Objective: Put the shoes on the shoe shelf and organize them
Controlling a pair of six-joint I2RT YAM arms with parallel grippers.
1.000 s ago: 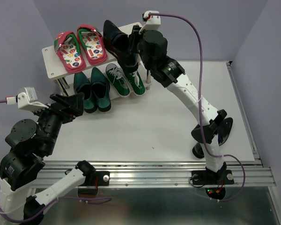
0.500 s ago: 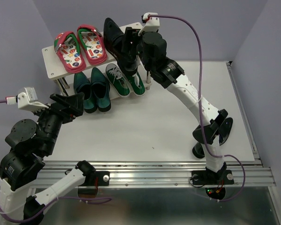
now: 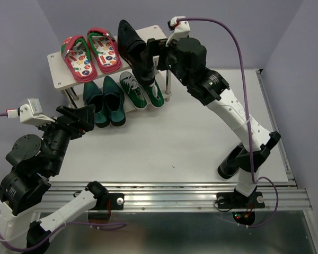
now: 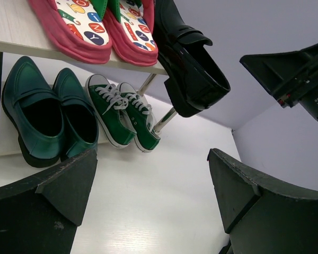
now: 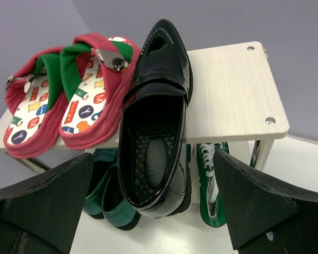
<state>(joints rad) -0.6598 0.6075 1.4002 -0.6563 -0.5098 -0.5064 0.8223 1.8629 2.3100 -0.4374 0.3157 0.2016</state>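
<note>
Black shoe (image 5: 156,106) heel overhanging shelf (image 5: 228,90) front edge, bare board rightward; right tool (image 3: 146,61) and left tool (image 4: 152,159) spread, empty

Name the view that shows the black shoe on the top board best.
Right wrist: the black shoe lies whole in view, toe to heel, insole showing, on the top board. Left wrist shows its side and overhanging heel from below. Top external shows most of it; the right hand covers a part.

Bright even light, soft shadows, white glints on the black dress shoe (image 5: 161,69), wrist views wide-angled, mostly sharp.
</note>
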